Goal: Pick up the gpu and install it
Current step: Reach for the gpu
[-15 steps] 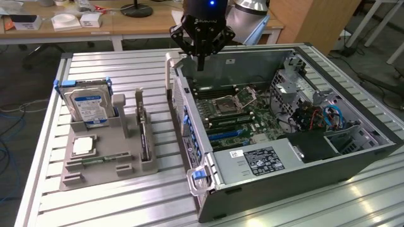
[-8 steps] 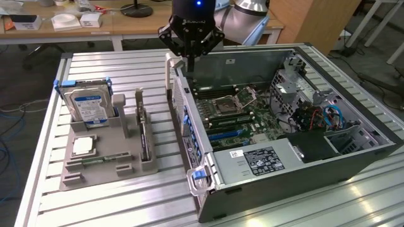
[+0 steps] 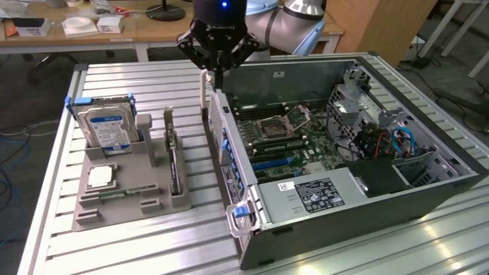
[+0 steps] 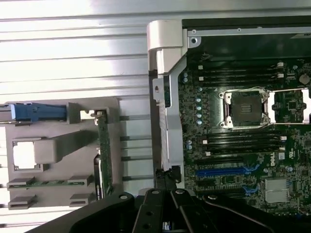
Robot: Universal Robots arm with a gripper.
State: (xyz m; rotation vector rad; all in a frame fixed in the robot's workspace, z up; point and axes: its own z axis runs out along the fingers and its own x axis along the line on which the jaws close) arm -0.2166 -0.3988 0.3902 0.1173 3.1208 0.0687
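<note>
Exterior view first: a slatted metal table [image 3: 130,80] is seen, and on it a grey tray [image 3: 153,209] and an open computer case [image 3: 359,206] are placed side by side. In the tray a hard drive [image 3: 107,129] with a blue-white label is stood upright. A square chip [image 3: 101,176] is laid flat beside it, and a narrow memory stick [image 3: 114,195] is laid next to the chip.

The gpu [image 3: 173,160] is stood on its edge in a slot at the side of the tray nearest to the case. In the wrist view the gpu [image 4: 103,155] is seen from above as a thin strip. Between it and the motherboard [image 3: 294,143] the side wall [image 3: 221,123] of the case is raised.

The gripper [image 3: 216,73] is held high above this wall. Its jaws are closed together and nothing is held between them. The gpu is found well apart from the jaws, lower and toward the exterior view's left.
</note>
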